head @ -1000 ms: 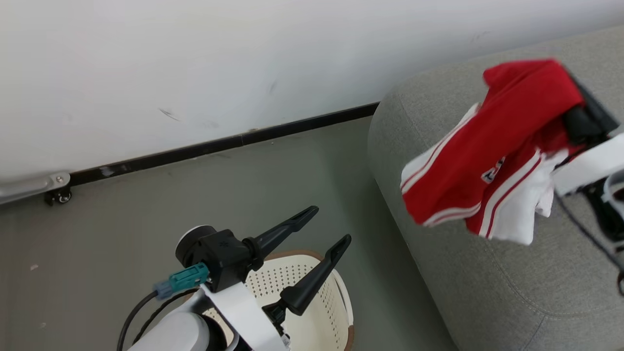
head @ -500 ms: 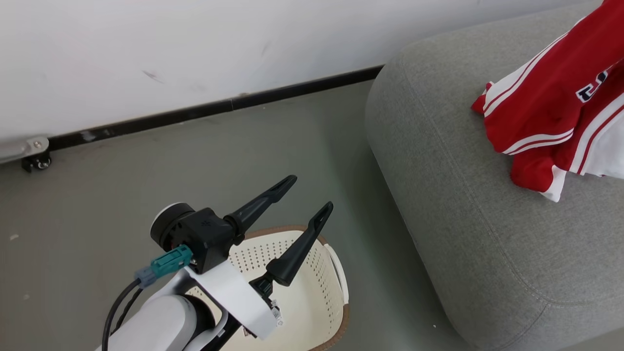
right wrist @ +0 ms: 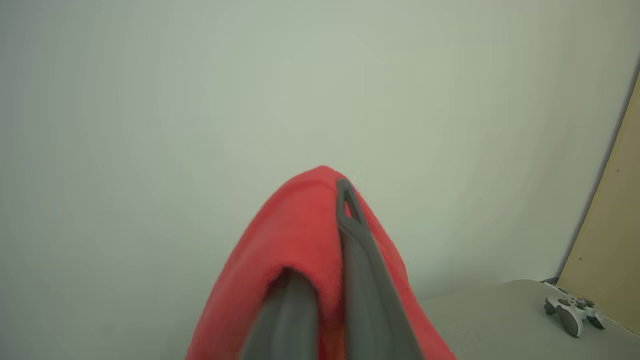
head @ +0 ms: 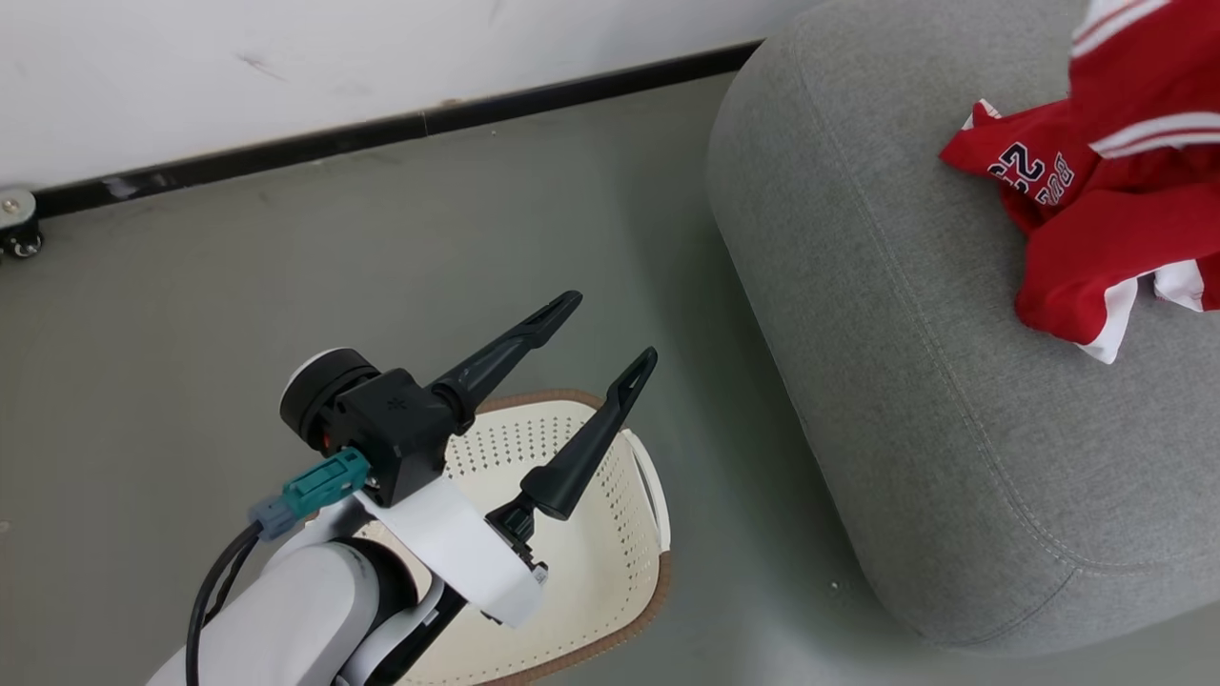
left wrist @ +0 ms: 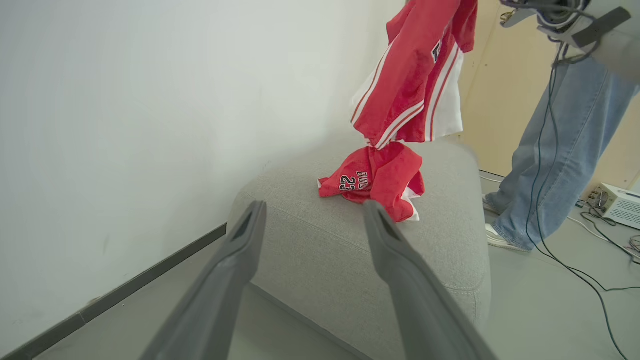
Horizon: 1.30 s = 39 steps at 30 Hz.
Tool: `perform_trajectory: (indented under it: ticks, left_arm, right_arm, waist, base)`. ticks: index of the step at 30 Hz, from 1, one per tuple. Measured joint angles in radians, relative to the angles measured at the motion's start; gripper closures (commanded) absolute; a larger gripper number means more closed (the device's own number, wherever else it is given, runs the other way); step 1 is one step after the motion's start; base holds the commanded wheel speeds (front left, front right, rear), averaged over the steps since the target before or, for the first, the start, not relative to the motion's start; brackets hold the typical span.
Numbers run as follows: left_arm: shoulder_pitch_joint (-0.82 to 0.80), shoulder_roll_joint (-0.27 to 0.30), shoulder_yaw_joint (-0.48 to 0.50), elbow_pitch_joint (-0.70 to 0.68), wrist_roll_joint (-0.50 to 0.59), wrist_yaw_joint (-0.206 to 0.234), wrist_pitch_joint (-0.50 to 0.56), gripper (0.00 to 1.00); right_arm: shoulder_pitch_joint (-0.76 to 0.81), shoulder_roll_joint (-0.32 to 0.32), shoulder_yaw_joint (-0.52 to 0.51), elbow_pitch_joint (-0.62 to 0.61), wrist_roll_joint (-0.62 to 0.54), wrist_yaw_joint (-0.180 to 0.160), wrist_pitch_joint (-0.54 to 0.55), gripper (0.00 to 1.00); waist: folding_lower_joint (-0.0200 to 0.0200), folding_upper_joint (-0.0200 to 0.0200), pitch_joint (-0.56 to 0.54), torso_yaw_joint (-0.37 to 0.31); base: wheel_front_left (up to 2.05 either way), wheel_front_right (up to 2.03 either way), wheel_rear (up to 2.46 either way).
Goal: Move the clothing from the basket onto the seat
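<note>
Gripping a red jersey [left wrist: 405,75] above the grey seat [head: 905,381] at two o'clock, the right tool [right wrist: 325,260] need only release it, a second jersey [head: 1039,171] lies there, and the left tool [head: 610,329] hangs spread over the seemingly empty basket [head: 610,572].

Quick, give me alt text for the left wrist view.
The open left claw points at the grey seat, where a crumpled red jersey lies; a second red-and-white garment hangs just above it. A person in jeans stands at the right.
</note>
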Motion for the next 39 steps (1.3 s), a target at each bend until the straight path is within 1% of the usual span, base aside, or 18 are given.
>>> perform_trajectory:
  ticks: [3,11,17,20,30,38,39]
  left_arm:
    - [-0.002,0.005,0.003,-0.004,0.003,0.002,0.007,0.00]
    - [-0.030,0.018,0.009,-0.017,0.019,0.007,0.017,0.00]
    - [-0.039,0.024,0.013,-0.026,0.024,0.011,0.018,0.00]
    - [-0.051,0.026,0.016,-0.030,0.028,0.012,0.025,0.00]
    - [-0.064,0.040,0.028,-0.029,0.048,0.013,0.020,0.00]
    - [-0.064,0.044,0.026,-0.009,0.054,0.012,0.006,0.00]
    - [-0.064,0.044,0.025,-0.007,0.054,0.012,0.006,0.00]
  right_arm:
    - [0.026,0.025,0.001,0.047,0.000,0.000,0.000,1.00]
    - [0.173,0.108,-0.010,0.186,0.000,0.000,-0.016,1.00]
    - [0.234,0.150,-0.027,0.263,-0.010,0.000,-0.044,1.00]
    - [0.255,0.179,-0.039,0.305,-0.011,0.000,-0.076,1.00]
    - [0.285,0.236,-0.049,0.363,-0.020,0.000,-0.133,1.00]
    - [0.297,0.241,-0.046,0.398,-0.040,0.000,-0.173,1.00]
    - [0.297,0.241,-0.047,0.401,-0.040,0.000,-0.177,0.95]
  waist:
    - [0.0000,0.0000,0.022,-0.002]
    - [0.0000,0.0000,0.077,-0.005]
    - [0.0000,0.0000,0.112,-0.007]
    - [0.0000,0.0000,0.132,-0.009]
    - [0.0000,0.0000,0.167,-0.018]
    - [0.0000,0.0000,0.160,-0.028]
    - [0.0000,0.0000,0.159,-0.029]
  base:
    - [0.00,0.00,0.00]
    - [0.00,0.00,0.00]
    - [0.00,0.00,0.00]
    - [0.00,0.00,0.00]
    - [0.00,0.00,0.00]
    - [0.00,0.00,0.00]
    - [0.00,0.00,0.00]
